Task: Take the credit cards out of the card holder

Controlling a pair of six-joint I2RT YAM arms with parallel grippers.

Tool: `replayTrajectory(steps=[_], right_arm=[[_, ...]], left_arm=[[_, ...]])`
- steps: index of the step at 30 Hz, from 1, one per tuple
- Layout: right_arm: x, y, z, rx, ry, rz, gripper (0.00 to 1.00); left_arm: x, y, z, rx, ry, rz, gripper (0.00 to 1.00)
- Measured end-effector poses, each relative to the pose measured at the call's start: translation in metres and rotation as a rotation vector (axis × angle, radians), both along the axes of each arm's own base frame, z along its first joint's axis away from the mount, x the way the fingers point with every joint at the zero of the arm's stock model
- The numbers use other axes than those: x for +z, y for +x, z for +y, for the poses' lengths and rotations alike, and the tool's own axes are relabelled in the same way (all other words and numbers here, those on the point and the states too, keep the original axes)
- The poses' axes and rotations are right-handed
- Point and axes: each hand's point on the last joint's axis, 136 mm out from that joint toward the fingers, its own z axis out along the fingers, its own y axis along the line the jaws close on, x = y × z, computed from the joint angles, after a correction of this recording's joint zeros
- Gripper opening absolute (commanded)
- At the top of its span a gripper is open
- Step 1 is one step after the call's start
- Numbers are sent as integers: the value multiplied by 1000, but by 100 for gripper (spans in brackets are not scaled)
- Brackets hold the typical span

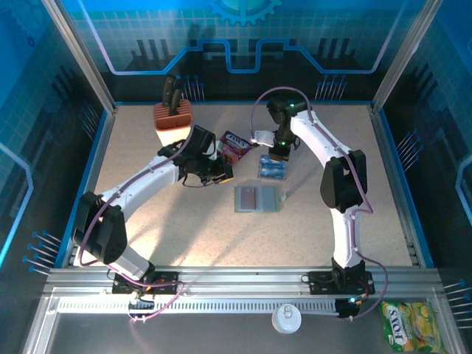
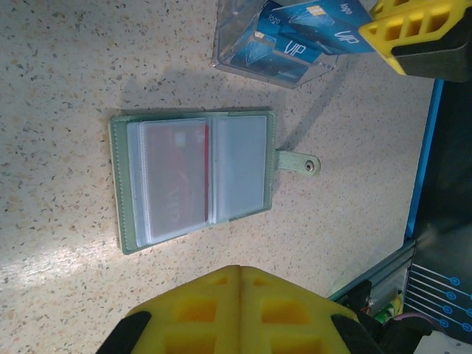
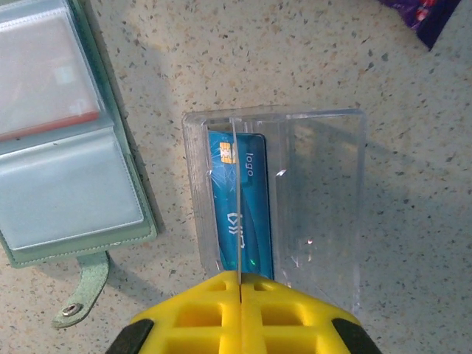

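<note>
Card holder lies open & flat mid-table, nearer the arm bases than the rest, strap sticking out to one side. Red card is under the clear sleeve of one panel, so not out yet; other panel looks empty, tho can't tell if anything sits behind the red one. L gripper hovers just off the holder's edge, fingers pressed together w/ nothing in them.

Just beyond the holder is a clear plastic box w/ a blue card inside, so that one looks done. R gripper is right over the box, fingers together. A thin line runs out from their seam: box divider or card edge, can't tell.

Judgement: roughly part-way, red card at least is left. Sleeve covers it, so it'll need sliding out sideways, and the loose holder may slide w/ it.

Around: white lid & yellow-green packet on the near rail, well clear. Purple snack packet lies past the box, near both wrists but not on the holder. Orange block w/ black tools stands far left. Nothing lies on the holder
</note>
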Motion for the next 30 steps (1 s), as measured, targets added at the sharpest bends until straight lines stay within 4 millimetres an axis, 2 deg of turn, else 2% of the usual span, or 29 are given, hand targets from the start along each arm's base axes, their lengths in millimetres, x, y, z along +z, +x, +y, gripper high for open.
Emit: replayTrajectory(steps=[12,17,20,24,30], right_arm=[[-23,-4,-5,10,-29,63,0],[-25,-5,-6,8,-35,68,23],[-24,-3,-6,-2,-33,55,26],[-14,-3,-8,-41,-29,16,26],[24,-7,-9,-136,33,-97,26]], left_arm=[[-12,0,0,17,-8,11,5],[-15,6,-5,13,-21,5,7],[-21,8,-7,10,-22,13,7],[-26,9,-9,5,-24,22,7],[-38,10,-11,1,-13,44,7]])
